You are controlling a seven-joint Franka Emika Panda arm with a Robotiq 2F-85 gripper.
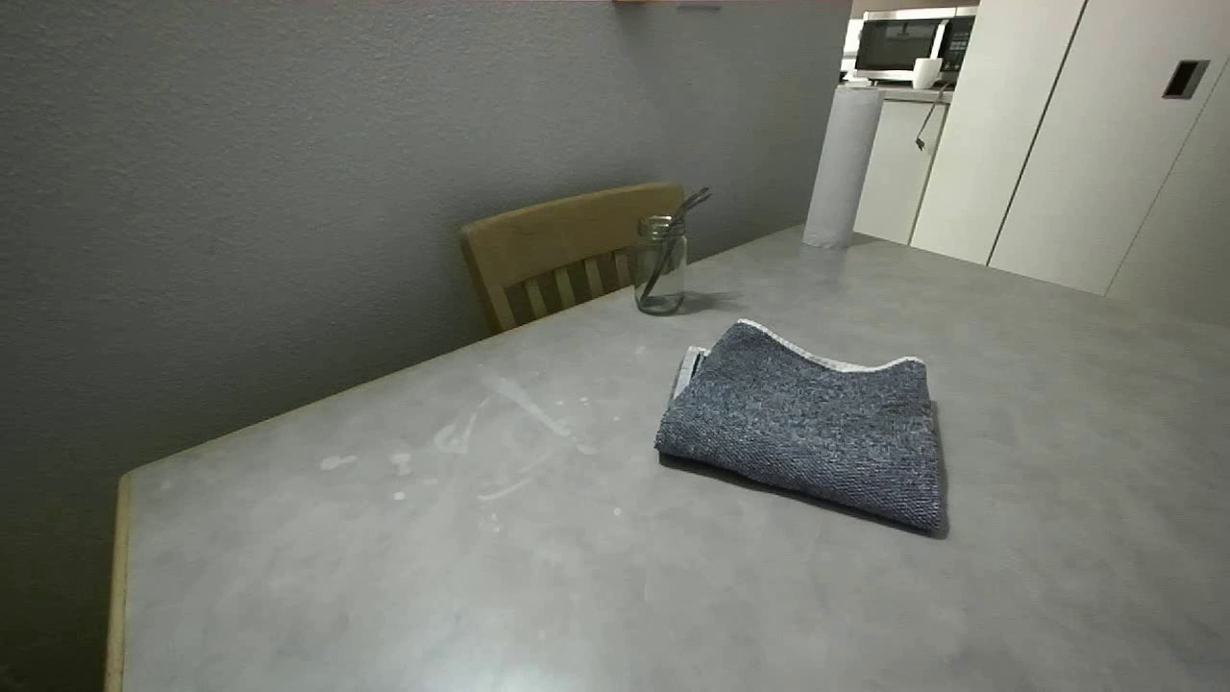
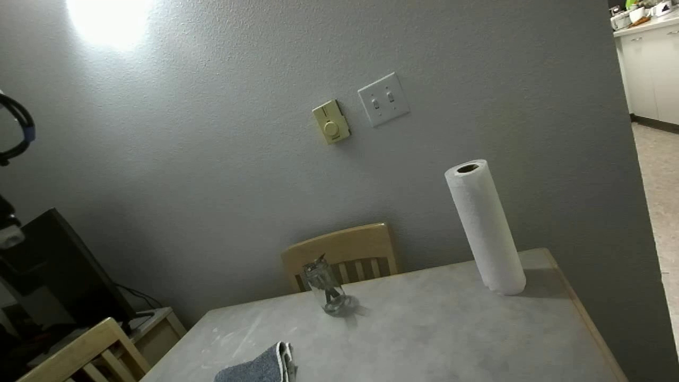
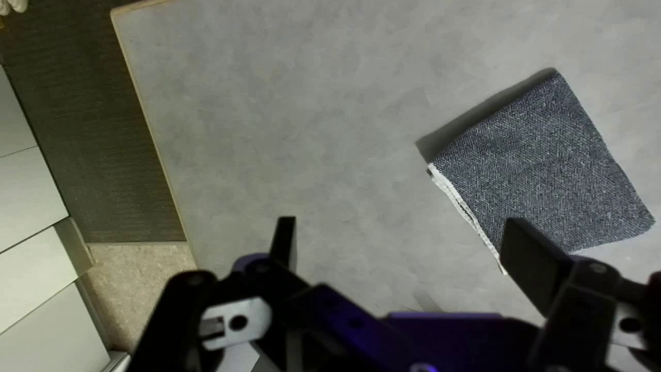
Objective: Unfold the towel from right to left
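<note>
Blue-grey, white-edged, folded cloth towel (image 3: 557, 170) lies on the mottled grey table (image 3: 310, 129) at right in the wrist view; at lower centre, the black two-fingered pincer (image 3: 402, 225) is spread wide apart.

The towel (image 1: 802, 432) is lying folded right of centre in an exterior view, its dark blue-grey weave facing up. Its pale edge (image 1: 846, 367) is dipping between two corners on the side nearest the top of the frame, and a second pale strip (image 1: 689, 368) is peeking out at the towel's upper left. In an exterior view the towel (image 2: 257, 369) is running off the bottom of the frame, left of centre. In the wrist view the towel (image 3: 547, 170) is slanting across the right half, its doubled pale edge facing lower left.
</note>
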